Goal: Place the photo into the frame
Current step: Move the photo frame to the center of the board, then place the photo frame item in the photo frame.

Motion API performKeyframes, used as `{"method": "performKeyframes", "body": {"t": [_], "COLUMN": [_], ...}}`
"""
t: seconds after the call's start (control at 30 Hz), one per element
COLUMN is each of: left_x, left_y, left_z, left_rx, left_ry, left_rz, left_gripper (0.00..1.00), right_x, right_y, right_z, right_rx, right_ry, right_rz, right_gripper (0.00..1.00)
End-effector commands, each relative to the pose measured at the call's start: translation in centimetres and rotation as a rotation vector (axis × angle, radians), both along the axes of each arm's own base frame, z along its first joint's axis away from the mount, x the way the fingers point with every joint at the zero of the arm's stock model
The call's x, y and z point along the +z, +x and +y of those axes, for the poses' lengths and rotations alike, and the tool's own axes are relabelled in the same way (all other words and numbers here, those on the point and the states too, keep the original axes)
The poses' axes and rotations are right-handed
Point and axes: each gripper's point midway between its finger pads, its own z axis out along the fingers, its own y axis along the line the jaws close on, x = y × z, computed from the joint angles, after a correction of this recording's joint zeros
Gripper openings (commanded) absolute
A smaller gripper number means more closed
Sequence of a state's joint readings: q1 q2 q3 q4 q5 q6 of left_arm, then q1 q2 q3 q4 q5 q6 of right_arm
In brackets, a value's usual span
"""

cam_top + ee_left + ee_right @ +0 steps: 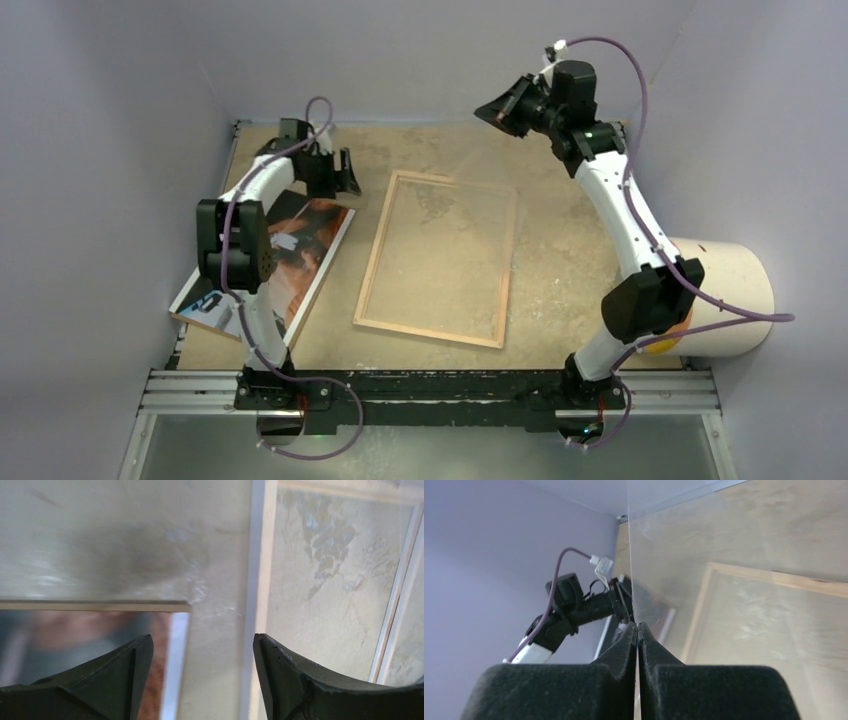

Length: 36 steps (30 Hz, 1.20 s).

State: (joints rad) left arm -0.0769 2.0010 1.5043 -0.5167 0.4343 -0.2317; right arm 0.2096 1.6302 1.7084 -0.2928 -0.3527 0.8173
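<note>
Photo (315,250) lies flat on the table (570,240), just left of the frame (428,333) and not touching it; our left arm hides part of it. We see the frame lying flat as well, wood-coloured face up, turned slightly askew. Our left pincer (200,640) hangs over bare table between the photo's far corner and the frame's left rail, jaws spread wide with nothing between them. Our right pincer (638,627) is raised beyond the frame's far right corner, its pads pressed together on the edge of a clear sheet (704,540).
</note>
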Motion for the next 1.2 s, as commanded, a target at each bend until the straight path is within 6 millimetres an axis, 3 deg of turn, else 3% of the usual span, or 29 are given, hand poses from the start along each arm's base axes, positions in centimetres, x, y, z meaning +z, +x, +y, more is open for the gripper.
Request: {"method": "performKeyframes", "body": {"t": [0.0,0.07,0.17,0.3,0.47,0.6,0.7,0.83,0.97,1.17], "left_x": [8.3,9.9,11.5,11.2,9.5,7.6,5.9,2.8,0.6,-1.4], "left_y": [1.4,1.6,1.2,0.6,-0.7,-2.0,-3.2,-5.2,-7.0,-9.5], "left_z": [6.0,8.9,11.4,13.3,14.6,15.2,15.2,14.3,13.0,11.1], "left_rx": [-0.045,-0.022,-0.027,-0.048,-0.073,-0.102,-0.149,-0.238,-0.346,-0.511], "left_ry": [0.032,0.071,0.113,0.153,0.203,0.262,0.279,0.271,0.306,0.409], "left_rz": [-0.192,-0.235,-0.267,-0.257,-0.232,-0.220,-0.197,-0.151,-0.106,-0.072], "left_gripper": [0.76,0.77,0.77,0.77,0.78,0.78,0.79,0.79,0.78,0.78], "right_x": [7.9,9.7,11.1,10.0,1.9,-7.2,-12.9,-18.0,-21.6,-25.0], "right_y": [-2.8,-3.8,-4.9,-6.0,-6.9,-8.2,-9.2,-10.3,-11.3,-13.2], "right_z": [6.6,8.0,8.5,8.7,8.0,7.0,5.8,4.0,2.5,2.5], "right_rx": [0.144,0.173,0.183,0.186,0.139,0.085,0.032,-0.031,-0.054,0.028], "right_ry": [0.153,0.217,0.331,0.470,0.493,0.473,0.413,0.341,0.214,0.114], "right_rz": [-0.121,-0.130,-0.115,-0.033,0.146,0.260,0.289,0.240,0.204,0.247], "right_gripper": [0.00,0.00,0.00,0.00,0.00,0.00,0.00,0.00,0.01,0.44]}}
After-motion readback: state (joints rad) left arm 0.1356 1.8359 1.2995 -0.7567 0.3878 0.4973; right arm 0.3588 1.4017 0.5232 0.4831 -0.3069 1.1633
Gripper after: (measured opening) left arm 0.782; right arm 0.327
